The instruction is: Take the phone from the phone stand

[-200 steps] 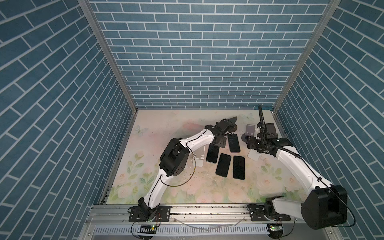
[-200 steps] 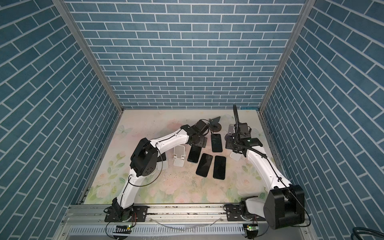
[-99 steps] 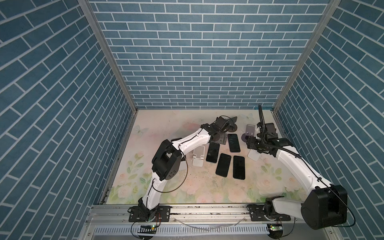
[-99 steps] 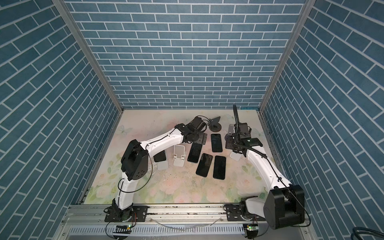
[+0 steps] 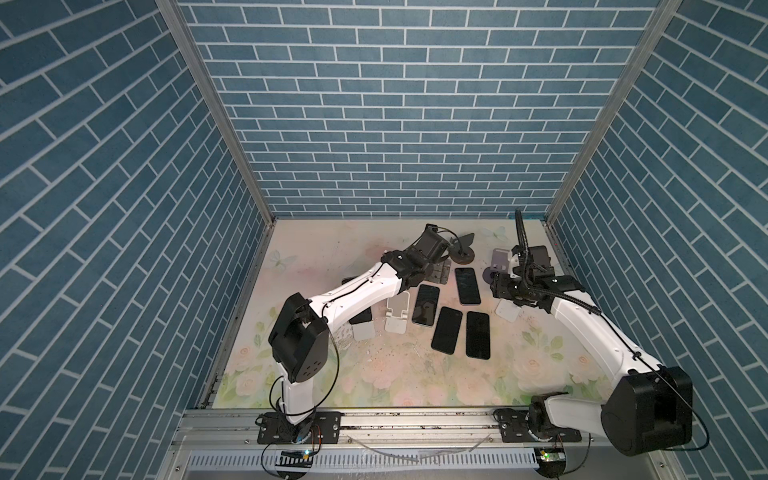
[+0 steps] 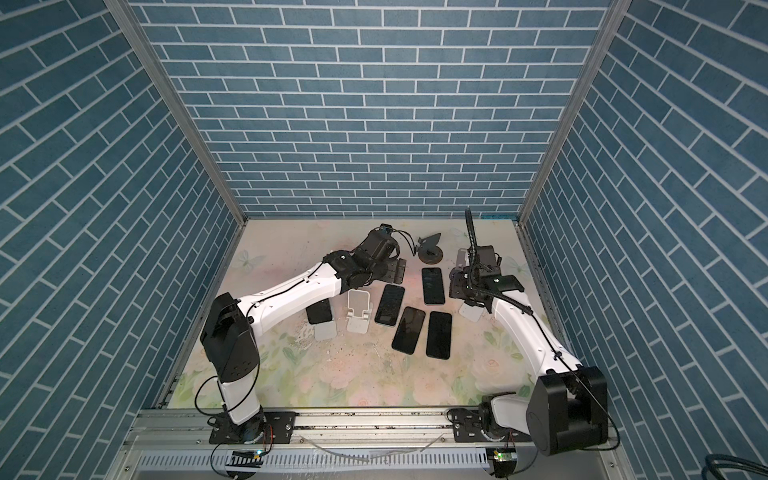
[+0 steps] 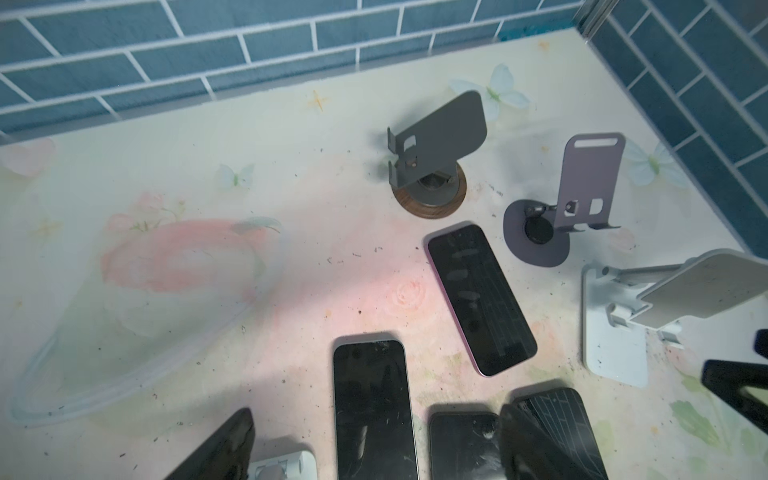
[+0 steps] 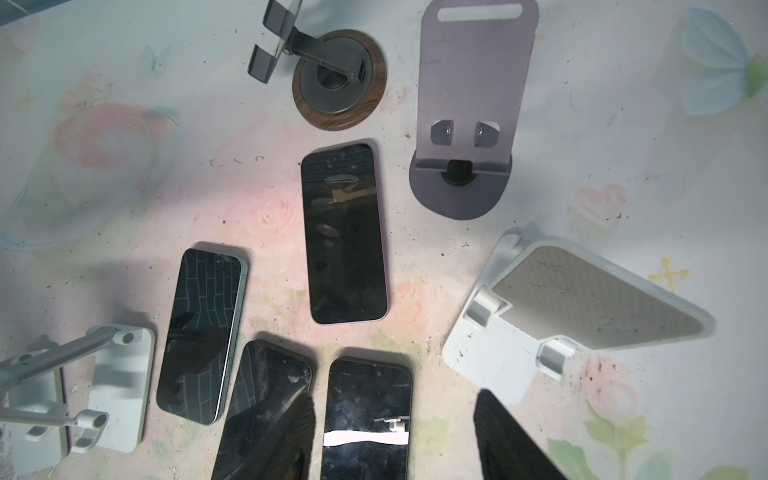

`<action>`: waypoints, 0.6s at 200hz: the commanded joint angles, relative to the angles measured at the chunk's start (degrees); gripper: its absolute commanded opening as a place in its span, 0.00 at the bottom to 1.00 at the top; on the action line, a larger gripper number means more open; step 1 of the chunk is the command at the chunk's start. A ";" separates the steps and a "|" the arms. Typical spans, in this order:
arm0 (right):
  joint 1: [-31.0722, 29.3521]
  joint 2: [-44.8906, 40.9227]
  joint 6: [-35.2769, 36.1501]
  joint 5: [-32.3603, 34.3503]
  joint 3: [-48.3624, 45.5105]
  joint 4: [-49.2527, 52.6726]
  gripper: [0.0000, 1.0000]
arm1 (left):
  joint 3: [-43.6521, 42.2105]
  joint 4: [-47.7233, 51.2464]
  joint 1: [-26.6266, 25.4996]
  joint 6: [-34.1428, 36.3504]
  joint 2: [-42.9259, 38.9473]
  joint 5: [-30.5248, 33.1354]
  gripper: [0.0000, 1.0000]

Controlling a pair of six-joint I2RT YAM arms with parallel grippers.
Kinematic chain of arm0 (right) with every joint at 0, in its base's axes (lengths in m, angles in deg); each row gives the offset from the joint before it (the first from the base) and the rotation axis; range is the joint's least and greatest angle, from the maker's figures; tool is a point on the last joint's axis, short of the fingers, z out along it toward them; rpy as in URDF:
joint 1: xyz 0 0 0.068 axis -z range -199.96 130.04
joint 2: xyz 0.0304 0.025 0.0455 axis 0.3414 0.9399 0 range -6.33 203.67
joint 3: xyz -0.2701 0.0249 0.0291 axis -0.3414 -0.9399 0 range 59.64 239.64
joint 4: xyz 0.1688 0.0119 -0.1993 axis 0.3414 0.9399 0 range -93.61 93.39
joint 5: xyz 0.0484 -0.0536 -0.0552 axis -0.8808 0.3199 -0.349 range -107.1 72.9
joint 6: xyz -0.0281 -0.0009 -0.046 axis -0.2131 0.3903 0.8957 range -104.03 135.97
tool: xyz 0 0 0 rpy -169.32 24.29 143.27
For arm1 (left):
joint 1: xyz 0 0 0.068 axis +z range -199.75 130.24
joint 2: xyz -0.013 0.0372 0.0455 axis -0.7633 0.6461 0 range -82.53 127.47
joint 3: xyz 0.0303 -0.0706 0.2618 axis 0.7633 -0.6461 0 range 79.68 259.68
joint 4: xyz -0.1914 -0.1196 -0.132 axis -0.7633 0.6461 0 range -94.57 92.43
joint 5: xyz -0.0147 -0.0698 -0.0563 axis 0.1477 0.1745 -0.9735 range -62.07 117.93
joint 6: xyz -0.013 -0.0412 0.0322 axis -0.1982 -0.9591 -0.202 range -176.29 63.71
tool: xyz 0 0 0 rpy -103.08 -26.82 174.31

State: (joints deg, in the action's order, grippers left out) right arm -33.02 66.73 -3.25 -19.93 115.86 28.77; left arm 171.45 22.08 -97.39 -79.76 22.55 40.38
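Note:
One dark phone (image 5: 360, 316) (image 6: 319, 312) leans on a white phone stand (image 5: 365, 331) (image 6: 325, 331) left of centre, and my left forearm crosses above it and hides its middle. My left gripper (image 5: 439, 272) (image 7: 374, 449) hangs open further back. In the left wrist view flat phones and the edge of a white stand lie beneath its fingers (image 7: 226, 446). My right gripper (image 5: 503, 289) (image 8: 395, 440) is open too, low at the right, over another flat phone (image 8: 365, 419). Neither gripper touches the phone on the stand.
Several phones (image 5: 467, 285) lie flat mid-table. Empty stands surround them: a white one (image 5: 397, 316) beside the loaded stand, a grey one on a wooden base (image 5: 461, 254), a purple one (image 5: 498, 264) and a white one (image 5: 508, 309) by my right gripper.
My left arm's elbow has swung left and toward the front, and its wrist has drawn back slightly to the left. The right arm has stayed still. Both grippers remain open.

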 commanded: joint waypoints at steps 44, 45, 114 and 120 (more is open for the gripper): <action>-2.40 1.45 -1.58 -3.38 4.39 0.38 0.67 | -12.35 -12.56 -0.09 1.96 -11.29 4.09 0.92; -2.45 1.51 -1.59 -3.35 4.41 0.44 0.67 | -12.47 -12.58 -0.09 1.99 -11.43 4.17 0.92; -9.88 5.49 -3.86 -0.17 7.72 -0.57 0.73 | -18.80 -12.08 -0.04 4.81 -21.41 9.67 0.94; -10.30 5.70 -4.06 -0.11 7.82 -0.79 0.73 | -19.34 -11.83 -0.05 5.04 -22.34 10.24 0.94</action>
State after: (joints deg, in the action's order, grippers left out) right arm -41.59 71.36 -5.24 -21.55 120.35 28.53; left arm 154.33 10.72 -97.41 -76.57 3.55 47.24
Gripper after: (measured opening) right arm 0.727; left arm 0.939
